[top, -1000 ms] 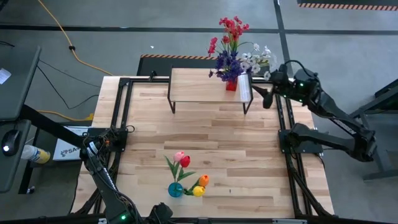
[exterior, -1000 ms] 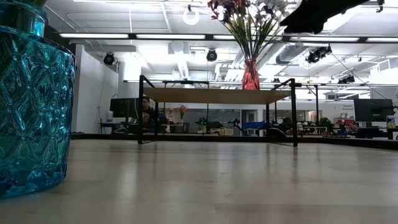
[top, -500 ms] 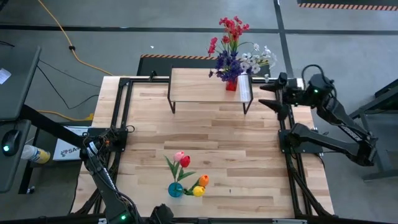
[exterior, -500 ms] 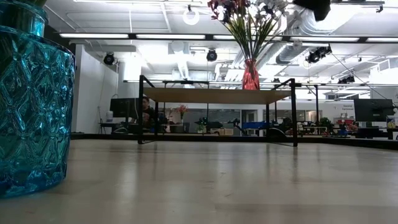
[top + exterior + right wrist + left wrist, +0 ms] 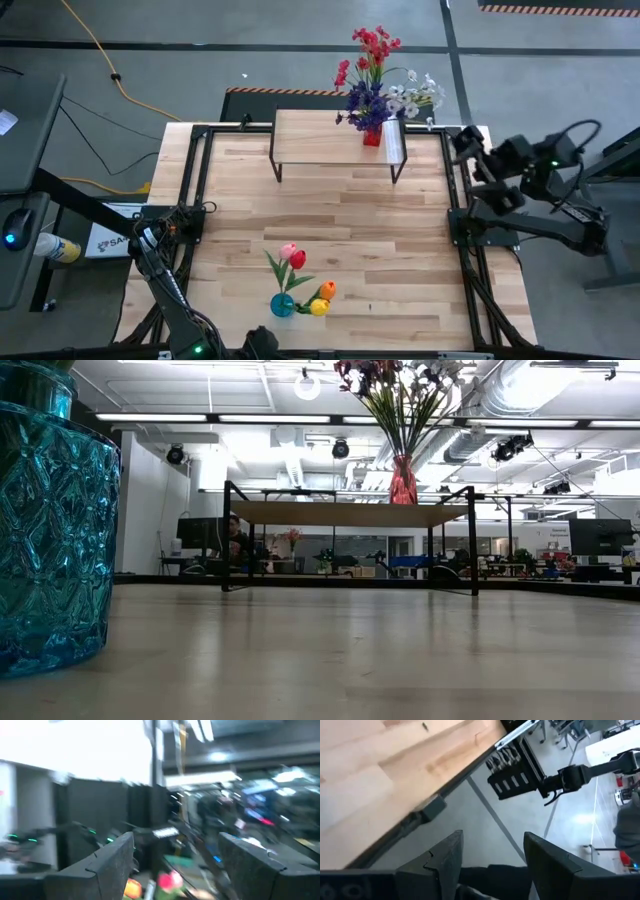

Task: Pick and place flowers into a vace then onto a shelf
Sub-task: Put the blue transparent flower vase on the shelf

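On the shelf (image 5: 330, 135) at the table's far side, a red vase (image 5: 372, 137) stands on the right end of the top. It holds red, purple and white sprigs (image 5: 378, 80). A blue glass vase (image 5: 283, 305) stands on the tabletop near the front edge with pink, red, orange and yellow tulips (image 5: 296, 262) in it. My right gripper (image 5: 472, 150) hangs open over the table's right frame, to the right of the shelf, with nothing between its fingers (image 5: 112, 862). My left gripper (image 5: 492, 855) is open and holds nothing, off the table's near-left corner.
A black metal frame (image 5: 455, 215) runs along the table's edges, and both arm bases sit on it. The bare wooden tabletop (image 5: 350, 230) lies between the shelf and the blue vase. In the low view the blue vase (image 5: 50, 520) fills the left side.
My right gripper has drawn back from beside the red vase toward the table's right edge. It has risen, tipped its fingers upward and left the low view. Its fingers have stayed open. The vases and flowers have not moved.
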Robot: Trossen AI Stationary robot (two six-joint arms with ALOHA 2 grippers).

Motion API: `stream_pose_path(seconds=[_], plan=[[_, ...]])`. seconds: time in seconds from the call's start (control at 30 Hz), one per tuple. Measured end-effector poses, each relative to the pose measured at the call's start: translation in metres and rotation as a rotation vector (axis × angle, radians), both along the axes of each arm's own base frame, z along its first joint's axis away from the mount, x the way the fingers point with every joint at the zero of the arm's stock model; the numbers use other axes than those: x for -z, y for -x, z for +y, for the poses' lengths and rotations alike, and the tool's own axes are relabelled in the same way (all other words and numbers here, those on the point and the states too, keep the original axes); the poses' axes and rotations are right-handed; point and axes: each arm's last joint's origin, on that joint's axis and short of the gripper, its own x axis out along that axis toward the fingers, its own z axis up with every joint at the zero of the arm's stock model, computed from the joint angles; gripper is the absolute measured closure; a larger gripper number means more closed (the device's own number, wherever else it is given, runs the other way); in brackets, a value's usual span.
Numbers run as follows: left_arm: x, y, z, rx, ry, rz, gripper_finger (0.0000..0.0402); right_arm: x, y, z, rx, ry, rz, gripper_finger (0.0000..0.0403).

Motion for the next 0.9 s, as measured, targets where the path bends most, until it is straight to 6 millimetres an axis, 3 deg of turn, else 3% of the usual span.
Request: stream_pose_path(seconds=[0.27,0.37,0.53,0.67,0.9], plan=[[0.009,0.000,-0.001,0.026,-0.066,0.028,0.0163,-0.016,0.009,0.013,-0.167,-0.005,-0.149,0.0123],[0.026,-0.001,-0.007,0.066,-0.025,0.132,0.0163,-0.019,0.012,0.016,-0.217,-0.004,-0.179,0.0123],[0.071,-0.003,-0.022,0.194,-0.002,0.382,0.0163,-0.020,0.012,0.019,-0.264,0.002,-0.185,0.0123],[0.101,-0.005,-0.030,0.199,0.025,0.502,0.0163,-0.020,0.012,0.020,-0.276,0.002,-0.187,0.0123],[0.113,-0.004,-0.028,0.140,-0.006,0.532,0.0163,-0.020,0.012,0.020,-0.278,0.002,-0.187,0.0123]])
